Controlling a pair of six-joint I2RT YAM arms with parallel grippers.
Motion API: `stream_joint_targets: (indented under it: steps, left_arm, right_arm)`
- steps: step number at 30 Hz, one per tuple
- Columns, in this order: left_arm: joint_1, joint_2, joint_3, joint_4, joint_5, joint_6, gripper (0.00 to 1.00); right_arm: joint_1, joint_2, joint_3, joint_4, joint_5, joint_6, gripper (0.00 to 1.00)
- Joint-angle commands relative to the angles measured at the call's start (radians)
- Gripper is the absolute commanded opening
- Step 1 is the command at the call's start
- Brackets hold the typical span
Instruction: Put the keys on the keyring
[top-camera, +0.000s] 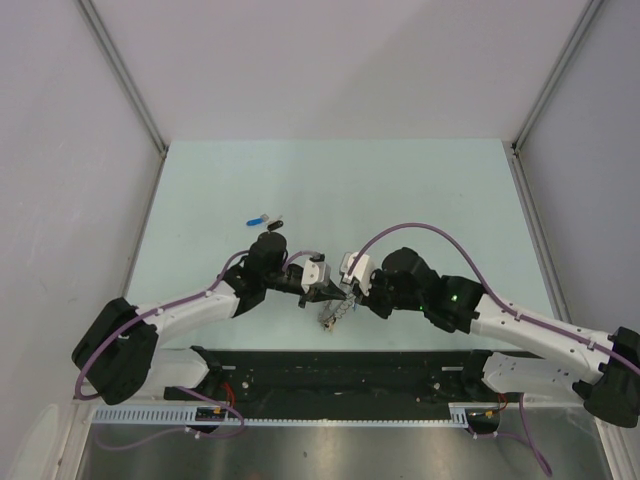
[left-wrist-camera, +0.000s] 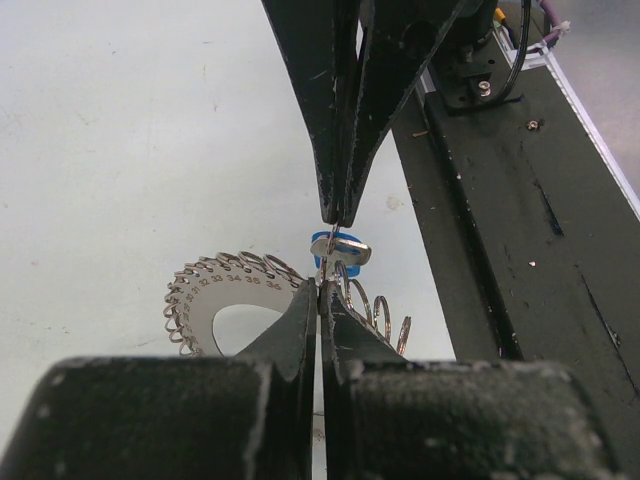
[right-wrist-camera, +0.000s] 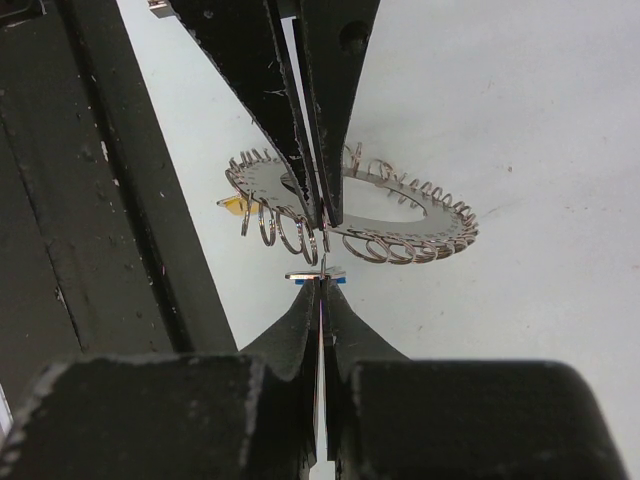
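The keyring (left-wrist-camera: 205, 300) (top-camera: 333, 314), a flat silver ring fringed with wire loops, hangs just above the table between both grippers. My left gripper (left-wrist-camera: 322, 290) is shut on its rim among the loops; it enters the right wrist view from the top (right-wrist-camera: 318, 215). My right gripper (right-wrist-camera: 320, 283) is shut on a small blue-headed key (right-wrist-camera: 318, 276), held right against a wire loop. This key also shows in the left wrist view (left-wrist-camera: 340, 250). A yellow key head (right-wrist-camera: 232, 205) shows at the ring's far edge. A blue key (top-camera: 259, 220) and a black key (top-camera: 275, 221) lie loose on the table behind the left arm.
The black base rail (top-camera: 330, 365) runs along the near table edge, close below the grippers. White walls and metal posts bound the pale green table (top-camera: 400, 190) on three sides.
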Motion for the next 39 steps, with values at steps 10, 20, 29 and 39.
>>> stream_joint_targets:
  steps: [10,20,29,39]
  left_arm:
    - [0.006,0.005,0.030,0.021,0.047,0.031,0.00]
    - [0.006,0.007,0.035,0.014,0.057,0.035,0.00]
    - [0.004,0.005,0.036,0.015,0.078,0.035,0.00]
    - [0.004,0.001,0.029,0.011,0.049,0.045,0.00]
  right_arm:
    - [0.001,0.009,0.010,0.033,-0.008,0.000,0.00]
    - [0.001,0.015,0.010,0.038,-0.017,0.000,0.00]
    - [0.002,0.027,0.010,0.044,-0.045,0.003,0.00]
    - [0.004,-0.013,0.010,0.005,-0.008,0.015,0.00]
